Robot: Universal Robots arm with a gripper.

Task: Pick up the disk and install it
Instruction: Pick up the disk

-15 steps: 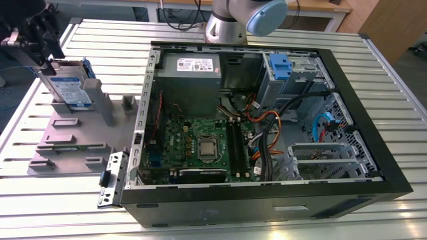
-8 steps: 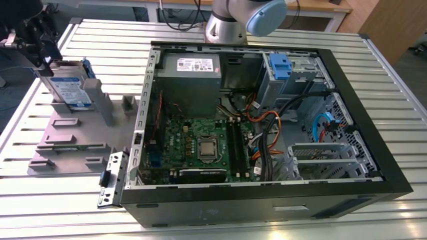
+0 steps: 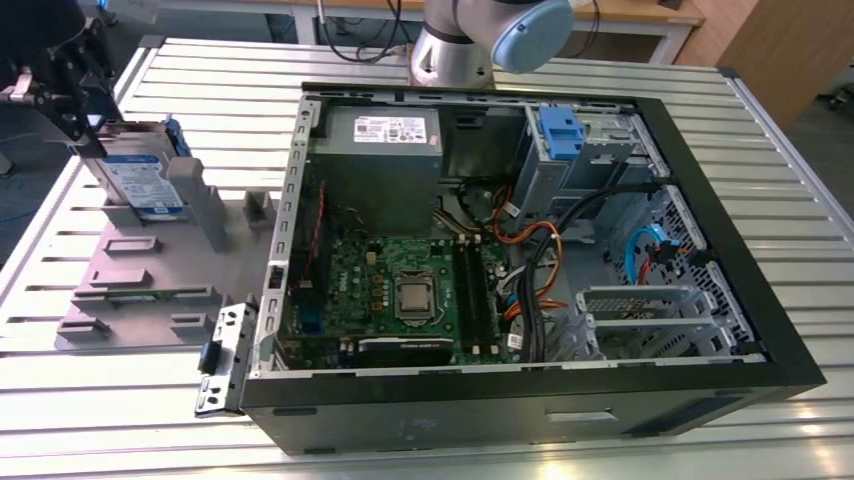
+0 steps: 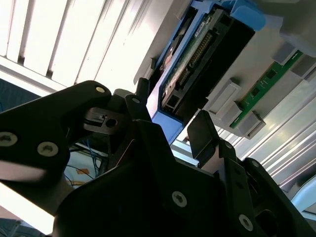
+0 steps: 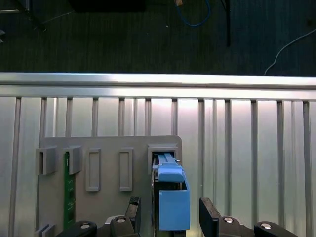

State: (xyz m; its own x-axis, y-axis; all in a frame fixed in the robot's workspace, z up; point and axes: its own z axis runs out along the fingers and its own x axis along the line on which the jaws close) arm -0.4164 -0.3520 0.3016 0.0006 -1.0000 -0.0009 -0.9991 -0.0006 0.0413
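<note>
Plainly, the disk (image 3: 140, 180) stood on edge in a slot of the grey fixture (image 3: 147, 290), at the exterior view's left, well apart from the open computer case (image 3: 534, 405). Its white-and-blue label faced toward the exterior camera, and its blue carrier bracket framed the silver body. In the first wrist view the bracket's blue end (image 5: 173, 197) rose out of the slot between the two black fingers (image 5: 210, 217).

The gripper (image 4: 172, 116) was partly open and straddled the disk's upper end with a visible gap on each side, so it had hold of nothing. In the exterior view its black body hung just above and beside the disk's top edge.

A green memory stick (image 5: 69, 192) sat upright in another slot of the same fixture, near the disk but not touching it. The fixture lay on the slatted metal table (image 3: 214, 90). Inside the case were the grey power supply (image 3: 380, 150), the green motherboard (image 3: 400, 290) and a blue latch piece (image 3: 561, 130) on the metal bay. The arm's base (image 3: 454, 50) stood behind the case.
</note>
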